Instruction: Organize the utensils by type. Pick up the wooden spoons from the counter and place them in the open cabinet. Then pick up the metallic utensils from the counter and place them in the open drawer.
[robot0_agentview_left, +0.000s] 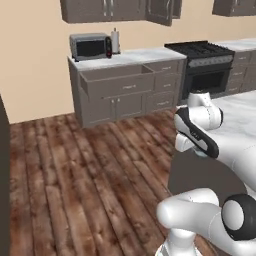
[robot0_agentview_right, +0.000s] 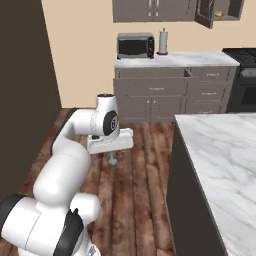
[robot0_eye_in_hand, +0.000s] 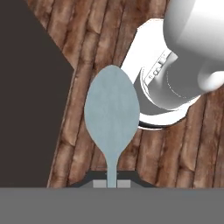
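Metal spoon (robot0_eye_in_hand: 112, 111) in closed gripper (robot0_eye_in_hand: 112, 183)

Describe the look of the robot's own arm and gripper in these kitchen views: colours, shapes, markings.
The arm is built of glossy white, rounded tubular shells joined by dark black joint bands and round black end caps. A black stripe runs along one link in the left base view. The wrist carries a small round black disc. The hand is a flat white block, and the gripper ends in two small dark finger tips. No cables show.
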